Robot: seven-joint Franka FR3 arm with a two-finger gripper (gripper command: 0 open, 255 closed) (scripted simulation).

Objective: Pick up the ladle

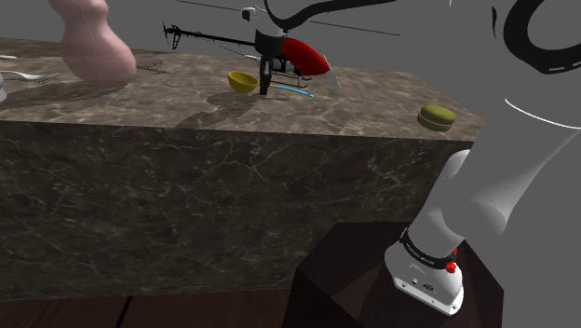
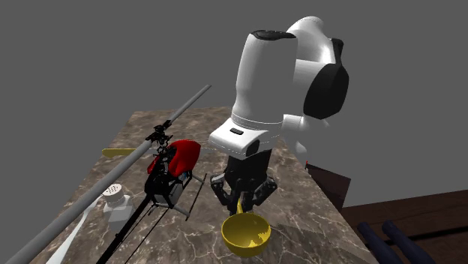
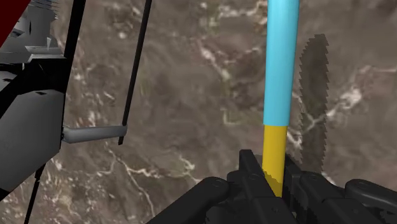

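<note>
The ladle is held in my gripper, a little above the brown marble counter [image 1: 186,112]. It has a yellow bowl [image 1: 242,82] [image 2: 245,234] and a handle [image 3: 282,70] that is light blue along most of its length and yellow near the bowl. My black gripper [image 2: 244,196] [image 1: 267,76] points straight down just behind the bowl. In the wrist view the gripper [image 3: 273,181] is shut on the yellow part of the handle, with one finger [image 3: 251,173] pressed against each side of it. The blue part runs on away from the fingers, raised above the counter.
A red and black toy helicopter [image 1: 298,54] [image 2: 174,169] stands right beside the ladle, its skid [image 3: 135,63] close to the handle. A pink vase [image 1: 93,42] stands at the shoulder view's left, and an olive round thing [image 1: 436,116] sits near the counter's corner.
</note>
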